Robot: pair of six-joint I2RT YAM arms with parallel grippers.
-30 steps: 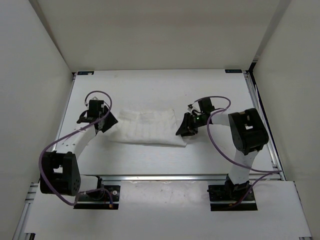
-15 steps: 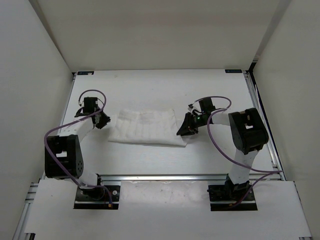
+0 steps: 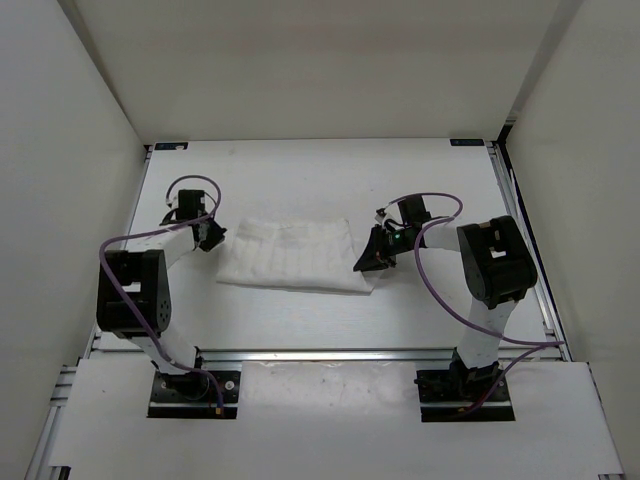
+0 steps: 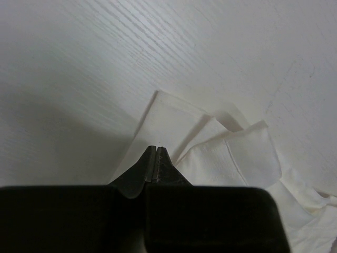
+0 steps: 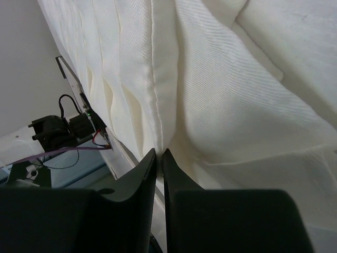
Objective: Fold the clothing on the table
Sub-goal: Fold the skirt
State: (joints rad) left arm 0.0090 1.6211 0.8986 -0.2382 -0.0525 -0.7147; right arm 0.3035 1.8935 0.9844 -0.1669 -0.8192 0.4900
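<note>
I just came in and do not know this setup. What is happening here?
Two robot arms are working on the clothing, a white garment lying on the table. The left gripper is shut at its left corner; a grip there cannot be confirmed. The right gripper pinches a fold at its right edge.

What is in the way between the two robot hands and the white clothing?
Nothing visible. The left hand, closed, is at the left edge of the clothing, and the right hand pinches its right edge.
</note>
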